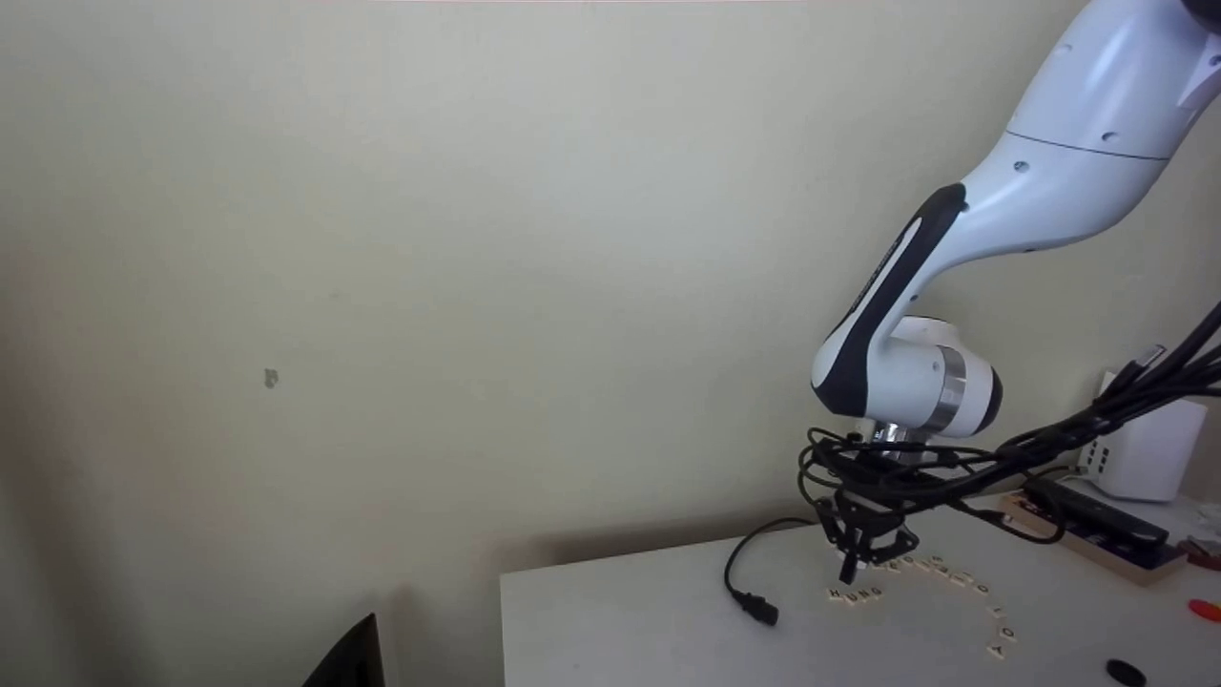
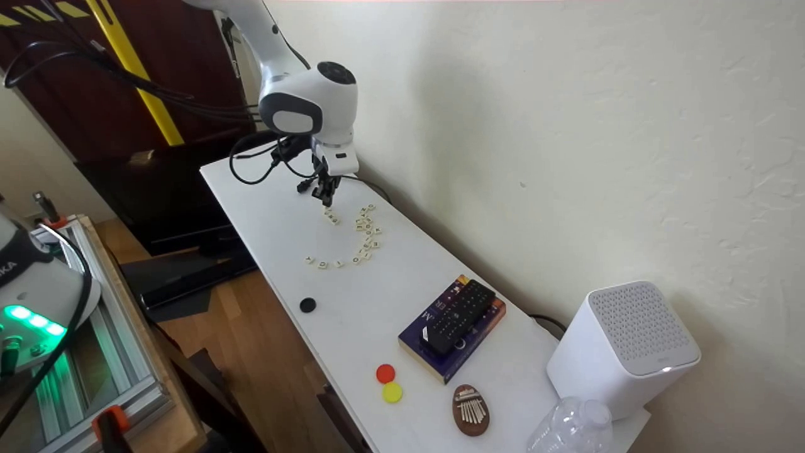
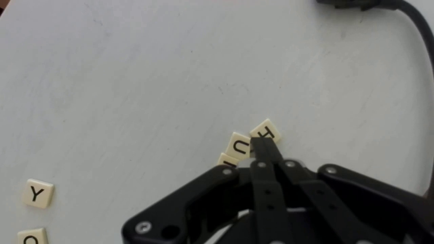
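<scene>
White with black trim, the robot arm (image 1: pixel 1059 181) bends down over a white table (image 1: pixel 610 625) in an exterior view, black cables (image 1: pixel 1097 422) bunched around its wrist. The gripper (image 1: pixel 848 572) hangs tip downward at one end of a short row of letter tiles (image 1: pixel 852 599), while a cord (image 1: pixel 727 570) ending in a black plug (image 1: pixel 760 609) lies near them. In an exterior view, a longer curve of tiles (image 2: pixel 368 233) lies beside that row; further along the table come a black disc (image 2: pixel 307 305), a remote (image 2: pixel 461 316) resting on a book (image 2: pixel 412 335), a red disc (image 2: pixel 385 373) just beside a yellow disc (image 2: pixel 392 392), a thumb piano (image 2: pixel 471 412), a white box (image 2: pixel 619 352) and a clear bottle (image 2: pixel 569 429). In the wrist view, the gripper's two fingers (image 3: pixel 266 145) stand together, side by side, partly covering an H tile (image 3: pixel 266 129); I cannot tell whether they touch it. A U tile (image 3: pixel 238 145) lies against the H, and a third tile (image 3: pixel 226 158), its letter partly hidden, lies against the U. Well apart from these, toward the left edge, are a Y tile (image 3: pixel 38 193) and another tile (image 3: pixel 34 237) cut off by the frame.
</scene>
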Available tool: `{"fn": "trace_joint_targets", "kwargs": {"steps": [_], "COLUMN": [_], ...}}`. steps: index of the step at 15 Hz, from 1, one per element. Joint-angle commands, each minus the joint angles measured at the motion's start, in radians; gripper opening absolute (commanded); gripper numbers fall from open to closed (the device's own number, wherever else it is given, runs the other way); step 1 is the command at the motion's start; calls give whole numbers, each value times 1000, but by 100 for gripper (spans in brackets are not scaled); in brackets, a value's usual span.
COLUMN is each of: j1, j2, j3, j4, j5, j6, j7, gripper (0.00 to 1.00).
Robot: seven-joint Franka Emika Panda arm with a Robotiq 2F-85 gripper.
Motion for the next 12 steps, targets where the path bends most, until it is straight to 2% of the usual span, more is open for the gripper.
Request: {"fn": "trace_joint_targets", "kwargs": {"steps": [1, 7, 12], "j1": [26, 33, 28], "j2": [7, 25, 39], "j3": [-12, -8, 2], "j4": [12, 28, 42], "j5": [-67, -164, -196], "j6": [14, 16, 26], "j7": [-6, -11, -29], "gripper": [0, 0, 0]}}
